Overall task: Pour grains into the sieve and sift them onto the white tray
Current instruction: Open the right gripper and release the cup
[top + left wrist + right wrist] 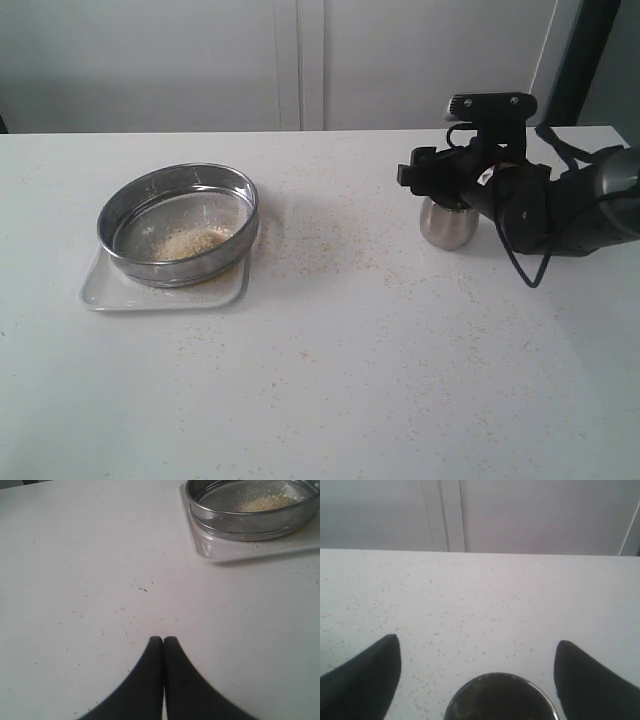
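Note:
The steel sieve [180, 223] rests on the white tray [105, 290] at the left, with a pile of yellow-tan grains [192, 242] on its mesh. The left wrist view shows the sieve [252, 517], the grains [264, 502] and the white tray [235, 550] too, well away from my left gripper [163, 640], whose fingers are shut and hold nothing. My right gripper [477, 647] is open, its fingers [375, 667] standing wide on either side of a small steel cup [500, 697]. In the exterior view that cup [447, 222] stands upright under the right arm [470, 170].
Stray grains [320, 250] lie scattered on the white table [330, 380] between sieve and cup, and more of them [445, 625] speckle it beyond the cup. A white wall [300, 60] runs behind the far table edge.

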Controlling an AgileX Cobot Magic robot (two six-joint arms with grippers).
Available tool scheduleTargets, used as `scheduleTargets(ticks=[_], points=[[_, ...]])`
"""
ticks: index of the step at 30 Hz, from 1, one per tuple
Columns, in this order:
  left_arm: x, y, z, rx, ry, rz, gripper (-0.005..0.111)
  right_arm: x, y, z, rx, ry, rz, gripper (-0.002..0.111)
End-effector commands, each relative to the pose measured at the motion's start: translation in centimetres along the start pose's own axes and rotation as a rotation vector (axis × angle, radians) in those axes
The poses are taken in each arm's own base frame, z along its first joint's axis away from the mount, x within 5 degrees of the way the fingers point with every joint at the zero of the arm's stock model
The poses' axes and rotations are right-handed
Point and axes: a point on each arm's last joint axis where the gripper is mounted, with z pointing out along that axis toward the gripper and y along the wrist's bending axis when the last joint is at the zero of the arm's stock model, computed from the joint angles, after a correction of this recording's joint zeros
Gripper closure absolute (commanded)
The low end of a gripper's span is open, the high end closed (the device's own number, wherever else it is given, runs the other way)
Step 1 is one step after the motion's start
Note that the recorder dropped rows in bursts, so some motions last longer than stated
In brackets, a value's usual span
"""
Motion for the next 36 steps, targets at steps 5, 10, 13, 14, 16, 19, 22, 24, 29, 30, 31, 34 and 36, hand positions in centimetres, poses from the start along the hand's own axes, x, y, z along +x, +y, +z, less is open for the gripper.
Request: scheduleTargets(ticks=[5, 10, 13, 14, 16, 19, 22, 24, 29, 30, 31, 34, 36], points=[[0.1, 0.0, 0.0, 0.0, -0.001, -0.005, 0.107, -1.5, 0.0, -1.7, -0.02, 0.09, -0.018, 0.072], [0.1, 0.0, 0.0, 0.0, -0.001, -0.005, 0.107, -2.1, 0.2, -2.5, -0.038, 0.13, -0.027, 0.092], [0.1, 0.0, 0.0, 0.0, -0.001, -0.005, 0.107, -2.3, 0.3, -3.0, -0.047, 0.162, -0.032, 0.101], [0.1, 0.0, 0.0, 0.0, -0.001, -0.005, 0.107, -2.4, 0.3, -3.1, -0.05, 0.173, -0.032, 0.103], [0.1, 0.0, 0.0, 0.0, -0.001, -0.005, 0.107, -2.4, 0.3, -3.4, -0.055, 0.196, -0.038, 0.105], [0.1, 0.0, 0.0, 0.0, -0.001, -0.005, 0.107, -2.6, 0.4, -3.9, -0.064, 0.226, -0.055, 0.105], [0.1, 0.0, 0.0, 0.0, -0.001, -0.005, 0.107, -2.8, 0.5, -4.4, -0.072, 0.255, -0.057, 0.105], [0.1, 0.0, 0.0, 0.0, -0.001, -0.005, 0.107, -2.8, 0.5, -4.7, -0.08, 0.284, -0.077, 0.105], [0.1, 0.0, 0.0, 0.0, -0.001, -0.005, 0.107, -2.5, 0.6, -5.5, -0.114, 0.371, -0.165, 0.105], [0.1, 0.0, 0.0, 0.0, -0.001, -0.005, 0.107, -2.4, 0.7, -5.7, -0.122, 0.394, -0.182, 0.105], [0.1, 0.0, 0.0, 0.0, -0.001, -0.005, 0.107, -2.4, 0.7, -5.9, -0.128, 0.408, -0.192, 0.105], [0.1, 0.0, 0.0, 0.0, -0.001, -0.005, 0.107, -2.3, 0.7, -6.6, -0.147, 0.471, -0.206, 0.105], [0.1, 0.0, 0.0, 0.0, -0.001, -0.005, 0.107, -2.1, 0.8, -7.1, -0.16, 0.521, -0.209, 0.105]])
